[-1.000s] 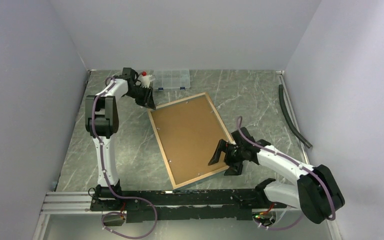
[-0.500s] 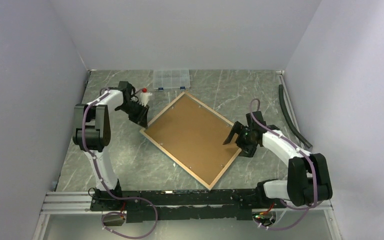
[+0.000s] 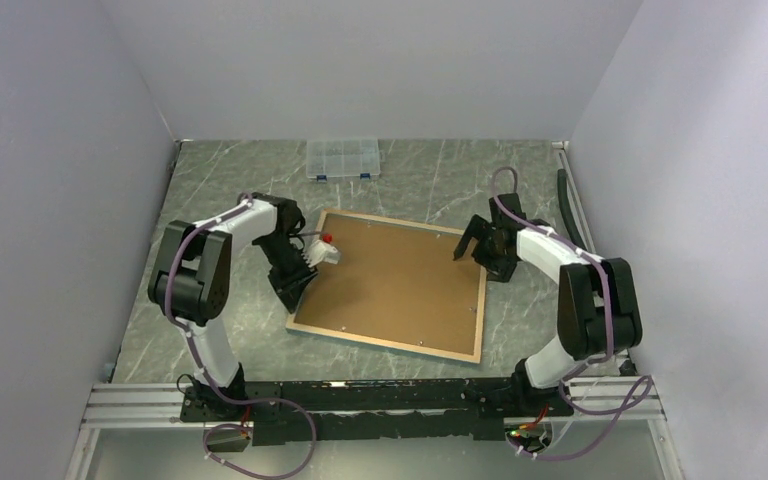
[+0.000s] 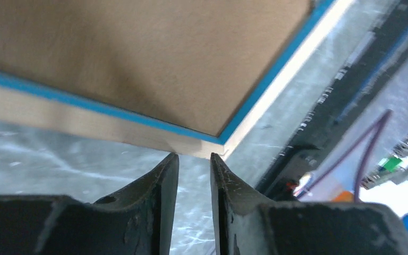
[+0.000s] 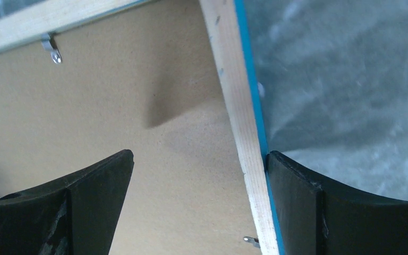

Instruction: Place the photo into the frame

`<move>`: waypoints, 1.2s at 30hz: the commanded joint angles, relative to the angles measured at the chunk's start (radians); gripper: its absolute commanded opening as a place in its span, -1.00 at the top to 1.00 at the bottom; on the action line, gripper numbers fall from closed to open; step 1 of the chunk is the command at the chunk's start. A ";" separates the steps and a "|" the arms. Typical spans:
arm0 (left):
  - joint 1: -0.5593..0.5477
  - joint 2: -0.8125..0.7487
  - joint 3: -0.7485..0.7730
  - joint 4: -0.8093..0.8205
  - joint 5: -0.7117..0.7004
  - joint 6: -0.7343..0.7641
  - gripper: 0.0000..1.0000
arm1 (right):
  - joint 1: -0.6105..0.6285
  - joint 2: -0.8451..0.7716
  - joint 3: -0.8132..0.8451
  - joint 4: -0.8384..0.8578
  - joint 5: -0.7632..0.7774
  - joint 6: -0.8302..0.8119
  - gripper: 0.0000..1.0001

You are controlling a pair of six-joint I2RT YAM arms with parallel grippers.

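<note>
On the counter (image 3: 250, 350), the frame (image 3: 383, 342) is lying back-up. My right jaws are straddling its rim, released wide. My left jaws, nearly clenched yet empty, are sitting at its corner, probably to square it. The photo is not showing.

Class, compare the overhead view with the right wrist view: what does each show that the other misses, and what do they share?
Only the overhead view: the whole frame lying back-up, the left gripper at its left end, the clear compartment box beyond. Only the right wrist view: a metal clip on the rim's inner side, the frame's blue edge, one finger against it. Both: the right gripper open across the rim, the brown backing board, the grey table.
</note>
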 commanded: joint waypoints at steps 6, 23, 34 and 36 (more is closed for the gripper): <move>0.072 -0.102 0.085 -0.105 0.244 0.031 0.13 | 0.024 0.076 0.132 0.083 -0.088 -0.003 -0.99; 0.320 0.207 0.234 0.250 0.378 -0.514 0.17 | 0.029 -0.148 0.167 0.041 -0.050 -0.031 -0.99; 0.300 0.263 0.201 0.295 0.403 -0.515 0.59 | 0.161 0.018 0.281 0.117 -0.260 -0.095 -0.98; 0.288 0.263 0.186 0.300 0.402 -0.515 0.61 | 0.203 0.058 0.307 0.160 -0.290 -0.104 -0.99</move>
